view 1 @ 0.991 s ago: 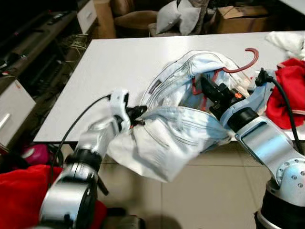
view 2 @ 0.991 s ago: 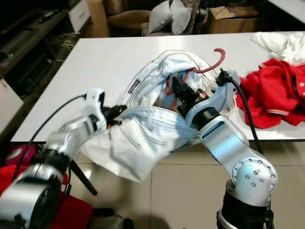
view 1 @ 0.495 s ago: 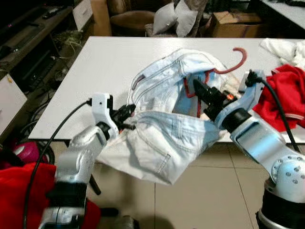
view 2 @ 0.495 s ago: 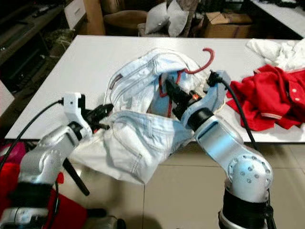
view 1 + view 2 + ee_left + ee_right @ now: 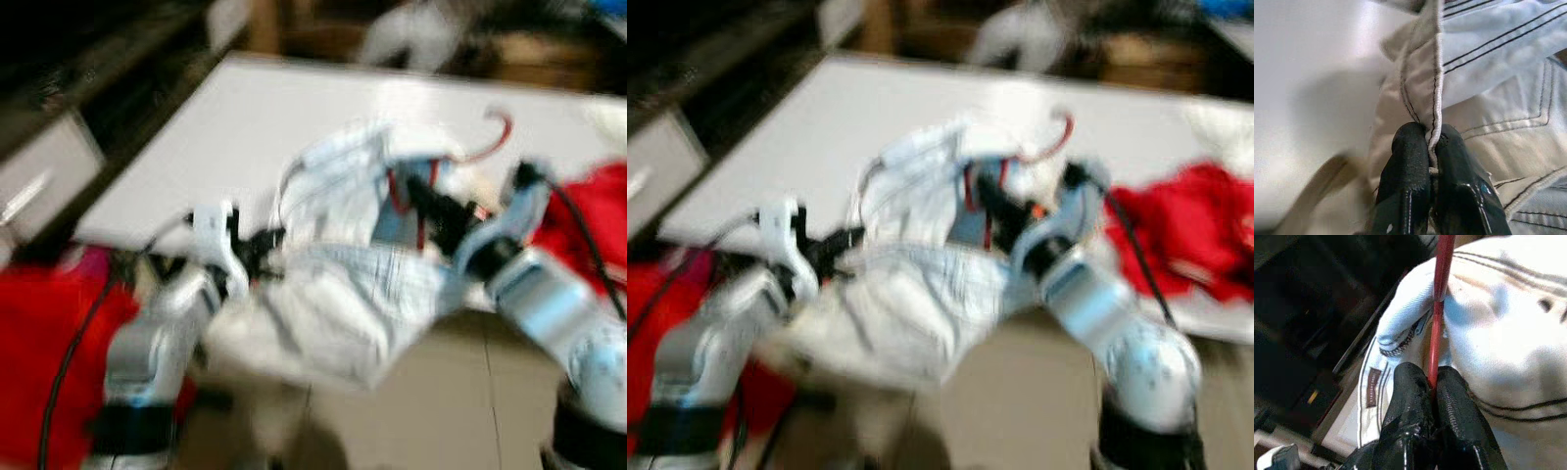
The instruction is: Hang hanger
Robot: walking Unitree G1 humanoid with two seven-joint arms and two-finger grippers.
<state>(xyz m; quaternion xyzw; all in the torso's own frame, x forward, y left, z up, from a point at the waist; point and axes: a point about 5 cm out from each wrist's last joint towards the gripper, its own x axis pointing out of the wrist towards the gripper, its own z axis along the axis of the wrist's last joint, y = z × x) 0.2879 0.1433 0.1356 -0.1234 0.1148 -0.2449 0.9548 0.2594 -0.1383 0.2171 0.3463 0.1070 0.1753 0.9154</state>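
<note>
Both head views are blurred. A pair of pale blue jeans lies bunched over the near edge of the white desk, part of it hanging down toward the tiled floor. The left gripper is clamped on a stitched seam of the jeans at their left side, the fold of cloth pinched tight between its two black fingers. The right gripper is closed on the thin red bar of the hanger, which runs up into the denim. In the head views the hanger's red hook sticks out above the far side of the jeans, over the desk, with the right arm reaching into the cloth from the right. A red garment lies on the desk at the right, and more red cloth sits low at the near left.
</note>
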